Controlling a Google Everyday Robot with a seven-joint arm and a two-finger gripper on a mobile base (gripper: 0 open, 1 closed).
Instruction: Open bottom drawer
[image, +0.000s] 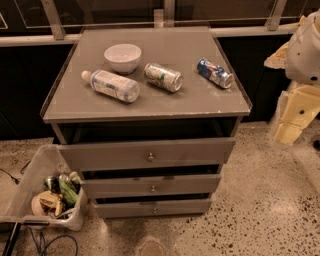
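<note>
The grey cabinet (145, 102) stands in the middle of the view with three drawer fronts. The bottom drawer (125, 208) is the lowest, narrowest front, with a small round metal knob (154, 210) at its centre. A thin dark gap shows above it; its inside is hidden. The mid drawer (120, 186) and the top drawer (110, 155) sit above it, the top one pulled out a little. My arm (302, 55) is at the right edge, beside the cabinet's top. My gripper (289, 131) hangs above the height of the cabinet top there, well right of and apart from the drawers.
On the cabinet top lie a white bowl (122, 56), a plastic bottle (111, 85), a green can (163, 77) and a blue can (215, 73). A clear bin (35, 170) with rubbish stands on the floor at the left, with cables (47, 242) beside it. A railing (30, 39) runs behind.
</note>
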